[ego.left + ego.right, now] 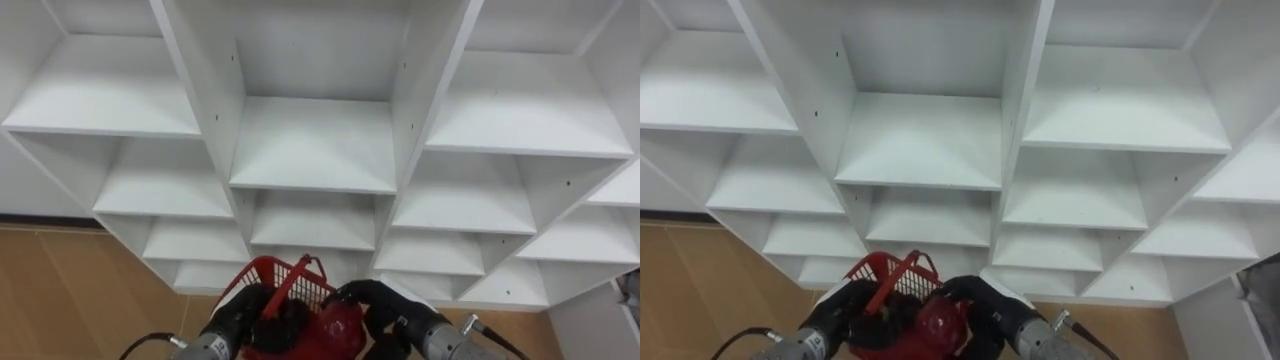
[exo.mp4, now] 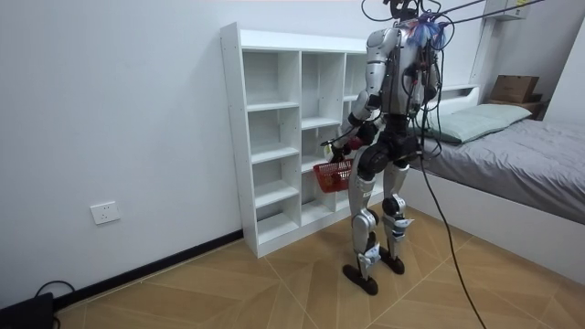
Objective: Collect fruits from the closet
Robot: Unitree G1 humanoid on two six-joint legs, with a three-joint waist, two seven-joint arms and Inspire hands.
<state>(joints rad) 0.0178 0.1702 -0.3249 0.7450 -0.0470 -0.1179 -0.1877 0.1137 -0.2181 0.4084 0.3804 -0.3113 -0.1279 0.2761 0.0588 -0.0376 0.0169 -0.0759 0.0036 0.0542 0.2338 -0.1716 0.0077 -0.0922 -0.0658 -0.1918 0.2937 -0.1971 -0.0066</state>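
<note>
Closet (image 1: pixel 315 150): every compartment in view, left column to right, is bare. On that evidence the picking looks nearly done, with the carry-off still to come. Left hand (image 1: pixel 248 308): curled round the basket's handle. Basket (image 1: pixel 290 278): red mesh, held low before the closet's bottom shelves. It holds one red fruit (image 1: pixel 338 328) at its right side; anything else is hidden. Right hand (image 1: pixel 376 302): curled round that fruit, apparently about to set it in.
</note>
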